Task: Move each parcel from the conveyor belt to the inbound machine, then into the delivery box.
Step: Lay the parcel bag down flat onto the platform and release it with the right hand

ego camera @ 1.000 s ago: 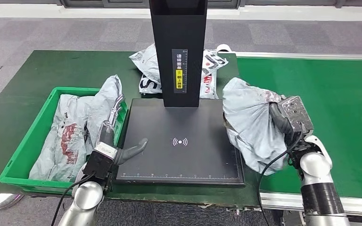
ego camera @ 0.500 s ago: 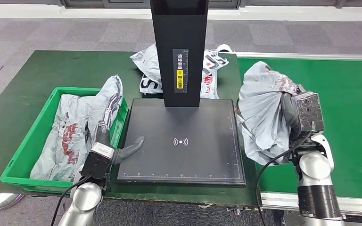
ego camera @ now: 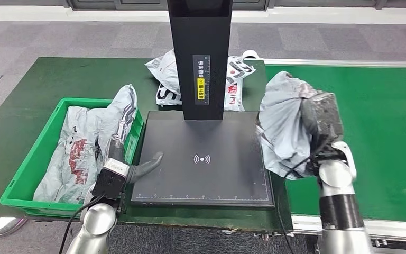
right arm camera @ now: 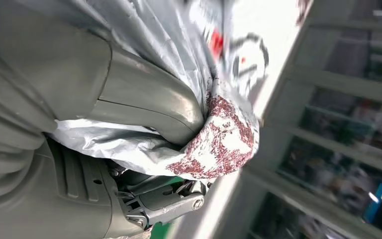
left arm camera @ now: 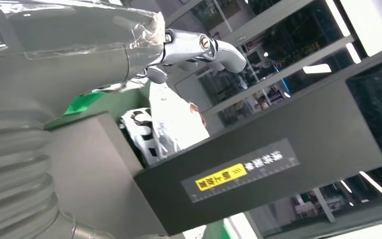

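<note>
Head view: we see the right hand gripping a grey parcel raised over the seam between the green conveyor belt and the inbound machine, beside the machine's black plate. The machine's black column stands in front of white parcels lying on the counter and partly hides them. The left hand lies at the plate's near left corner, thumb on the plate, fingers toward the green delivery box, which holds grey parcels.

Left wrist view: we note the left hand with fingers extended and apart, empty, and the column's yellow label.

Right wrist view: we see the thumb pressing the parcel's crumpled red-printed film against the fingers, a grip hidden from above.
</note>
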`<state>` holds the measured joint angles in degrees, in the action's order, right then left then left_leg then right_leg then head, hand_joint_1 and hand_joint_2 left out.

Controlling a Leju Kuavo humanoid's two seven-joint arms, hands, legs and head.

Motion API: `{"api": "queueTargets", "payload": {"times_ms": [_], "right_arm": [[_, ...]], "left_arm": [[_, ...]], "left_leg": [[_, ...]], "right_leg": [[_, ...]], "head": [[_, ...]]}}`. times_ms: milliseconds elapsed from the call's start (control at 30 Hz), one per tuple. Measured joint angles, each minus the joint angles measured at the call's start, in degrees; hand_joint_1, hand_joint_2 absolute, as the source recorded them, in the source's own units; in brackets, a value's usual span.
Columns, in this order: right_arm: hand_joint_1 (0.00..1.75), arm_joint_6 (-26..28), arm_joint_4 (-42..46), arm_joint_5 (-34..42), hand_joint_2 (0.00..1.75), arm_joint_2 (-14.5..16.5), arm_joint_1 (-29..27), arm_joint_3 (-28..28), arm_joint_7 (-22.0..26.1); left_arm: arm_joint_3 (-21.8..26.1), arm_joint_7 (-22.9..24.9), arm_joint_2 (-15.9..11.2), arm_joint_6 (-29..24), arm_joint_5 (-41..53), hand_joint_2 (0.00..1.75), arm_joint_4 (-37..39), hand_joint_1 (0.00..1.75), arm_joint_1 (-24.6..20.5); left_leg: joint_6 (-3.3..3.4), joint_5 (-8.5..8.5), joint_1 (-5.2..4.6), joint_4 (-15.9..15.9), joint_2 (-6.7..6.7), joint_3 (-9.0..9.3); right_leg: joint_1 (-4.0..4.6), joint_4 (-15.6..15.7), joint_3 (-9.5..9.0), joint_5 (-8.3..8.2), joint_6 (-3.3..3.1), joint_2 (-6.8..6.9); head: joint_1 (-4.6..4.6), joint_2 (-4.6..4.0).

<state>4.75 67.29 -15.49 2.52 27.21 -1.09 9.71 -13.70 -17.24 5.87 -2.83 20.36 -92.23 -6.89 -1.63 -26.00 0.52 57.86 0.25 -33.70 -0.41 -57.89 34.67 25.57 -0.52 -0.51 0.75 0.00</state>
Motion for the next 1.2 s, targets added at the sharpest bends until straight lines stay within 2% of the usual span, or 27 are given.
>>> {"api": "queueTargets", "payload": {"times_ms": [133,300,433,633,667,767,800,900,1200], "right_arm": [[1.75,1.68,-14.17,0.13,1.75,6.74,7.44,-4.6,-0.38],[1.75,0.65,-25.45,0.41,1.75,13.09,12.18,-8.98,-1.07],[1.75,0.38,-30.03,0.49,1.75,15.41,13.73,-11.31,-1.35],[1.75,-0.17,-33.51,0.45,1.75,16.64,15.33,-12.98,-1.74],[1.4,-0.4,-33.8,0.49,1.75,16.84,15.45,-13.34,-1.88],[0.1,-1.26,-34.42,1.66,1.75,17.4,15.56,-14.91,-2.08],[0.0,-1.47,-34.55,2.2,1.31,17.53,15.58,-15.45,-2.09],[0.0,-1.81,-34.77,3.06,0.0,17.77,15.78,-16.76,-2.08],[0.0,-1.68,-33.7,2.26,0.0,17.51,16.28,-18.79,-3.01]], "left_arm": [[-1.51,1.31,1.46,0.13,0.0,1.75,0.83,0.0,-2.22],[-2.42,2.0,1.8,-0.03,-0.45,1.75,1.86,0.0,-3.76],[-2.83,2.02,1.8,-0.17,-0.83,1.75,2.58,0.0,-4.4],[-2.99,2.03,1.79,-0.23,-0.97,1.75,3.32,0.0,-4.77],[-3.03,2.03,1.8,-0.24,-0.99,1.75,3.42,0.0,-4.89],[-3.1,2.03,1.8,-0.31,-1.04,1.75,3.71,0.0,-5.24],[-3.11,2.03,1.8,-0.34,-1.05,1.75,3.77,0.0,-5.28],[-3.11,2.02,1.79,-0.6,-1.15,1.75,3.82,0.0,-5.27],[-3.11,1.99,1.69,-1.34,-1.18,1.75,3.79,0.0,-5.13]], "left_leg": [[-0.15,0.17,0.12,-0.01,0.0,0.03],[-0.21,0.26,0.23,-0.02,-0.21,-0.03],[-0.22,0.25,0.22,-0.02,-0.21,-0.04],[-0.21,0.25,0.18,-0.01,-0.18,-0.04],[-0.21,0.25,0.19,-0.01,-0.18,-0.03],[-0.22,0.25,0.19,-0.01,-0.16,-0.02],[-0.22,0.25,0.2,-0.01,-0.16,-0.02],[-0.22,0.25,0.21,-0.01,-0.17,-0.02],[-0.22,0.25,0.19,-0.01,-0.2,-0.05]], "right_leg": [[0.05,-0.02,0.05,-0.11,-0.1,-0.02],[0.15,-0.05,0.07,-0.1,-0.13,0.13],[0.14,-0.06,0.09,-0.1,-0.13,0.12],[0.1,-0.05,0.09,-0.13,-0.15,0.12],[0.1,-0.05,0.09,-0.14,-0.16,0.12],[0.11,-0.06,0.1,-0.15,-0.19,0.11],[0.12,-0.06,0.1,-0.15,-0.19,0.11],[0.13,-0.06,0.11,-0.15,-0.19,0.11],[0.12,-0.06,0.11,-0.15,-0.19,0.13]], "head": [[-0.01,0.0],[-0.01,0.0],[-0.01,0.0],[0.0,0.0],[0.01,0.0],[0.0,0.0],[-0.01,0.0],[-0.01,0.0],[-0.01,0.0]]}}
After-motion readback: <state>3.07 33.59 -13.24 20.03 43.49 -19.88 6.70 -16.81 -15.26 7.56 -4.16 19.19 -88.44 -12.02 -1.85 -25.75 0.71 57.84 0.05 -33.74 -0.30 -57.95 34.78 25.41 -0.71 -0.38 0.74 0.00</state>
